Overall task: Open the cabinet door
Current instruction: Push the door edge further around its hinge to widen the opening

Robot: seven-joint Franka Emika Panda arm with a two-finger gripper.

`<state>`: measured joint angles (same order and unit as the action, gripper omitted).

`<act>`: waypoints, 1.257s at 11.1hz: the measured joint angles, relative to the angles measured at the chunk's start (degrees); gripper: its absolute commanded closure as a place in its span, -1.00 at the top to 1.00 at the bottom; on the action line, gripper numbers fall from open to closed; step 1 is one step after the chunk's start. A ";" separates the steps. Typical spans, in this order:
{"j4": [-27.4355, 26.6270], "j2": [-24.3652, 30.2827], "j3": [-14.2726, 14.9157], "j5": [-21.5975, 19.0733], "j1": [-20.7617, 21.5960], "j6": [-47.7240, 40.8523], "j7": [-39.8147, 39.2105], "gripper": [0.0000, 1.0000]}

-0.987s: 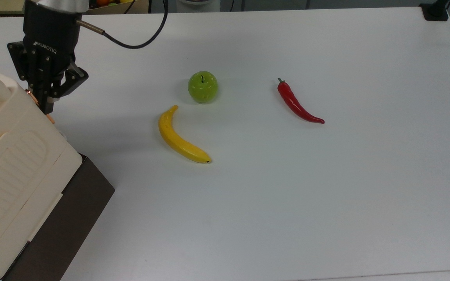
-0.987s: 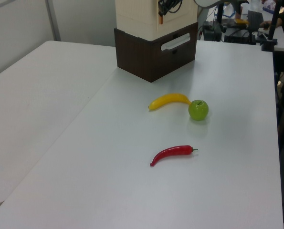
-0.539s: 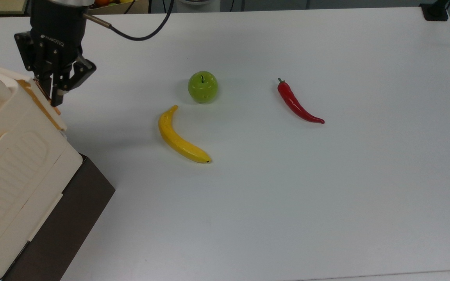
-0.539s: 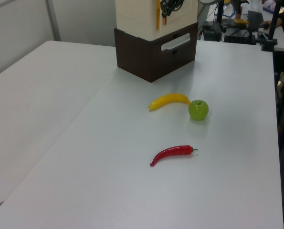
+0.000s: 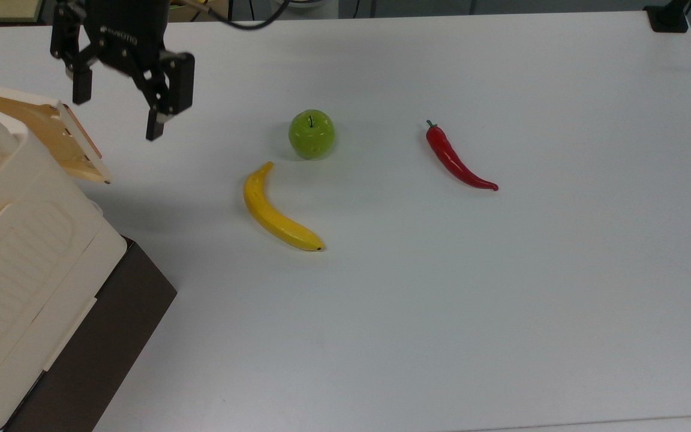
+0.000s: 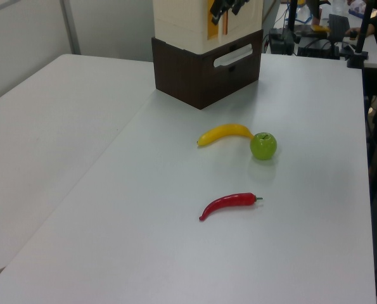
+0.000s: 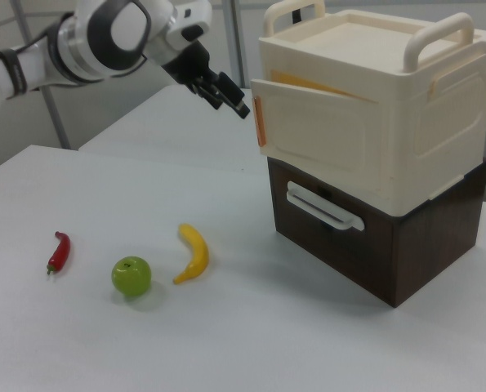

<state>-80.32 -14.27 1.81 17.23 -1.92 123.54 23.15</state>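
Since half a second ago, the gripper (image 5: 116, 116) has let go of the cabinet door (image 5: 60, 141) and pulled away toward the top view's upper middle, while the door has swung further out from the cabinet (image 5: 18, 252).

Top view: the gripper is hanging in the upper left of the frame with its jaws spread wide and nothing between them, clear of the door. The door is sticking out ajar at the left edge, showing its tan inner face. The cabinet is sitting on a dark brown base (image 5: 102, 348) in the lower left. A green apple (image 5: 311, 133), a banana (image 5: 276, 210) and a red chilli (image 5: 456, 159) are lying on the white table (image 5: 501, 300) near the centre, each apart from the others.

Left view: the cabinet (image 6: 182, 19) is standing at the top centre on the base (image 6: 204, 69), with the gripper (image 6: 229, 6) showing in front of its upper part. The banana (image 6: 225, 133) is nearly touching the apple (image 6: 263, 145), and the chilli (image 6: 229, 204) is lying below them.

Right view: the gripper (image 7: 222, 91) is hovering in the upper middle, just left of the door (image 7: 320, 135), which is standing partly open on the cabinet (image 7: 398, 106) in the upper right. The chilli (image 7: 58, 251), apple (image 7: 131, 276) and banana (image 7: 193, 253) are lying in the lower left
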 measured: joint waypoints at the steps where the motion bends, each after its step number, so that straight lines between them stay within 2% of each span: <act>1: 0.07 1.31 -0.04 -0.26 -0.01 -0.90 0.02 1.00; 5: 2.07 4.04 -0.03 -0.36 -0.19 -0.92 0.03 1.00; 7: 2.42 3.82 0.38 -0.36 -0.42 4.66 0.06 1.00; 10: 2.41 1.19 0.63 -0.36 -1.78 12.04 0.06 1.00; 14: 2.42 -2.12 0.64 -0.36 -2.57 13.88 0.07 1.00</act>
<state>-77.90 -16.39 2.45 16.88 -4.49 137.42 23.22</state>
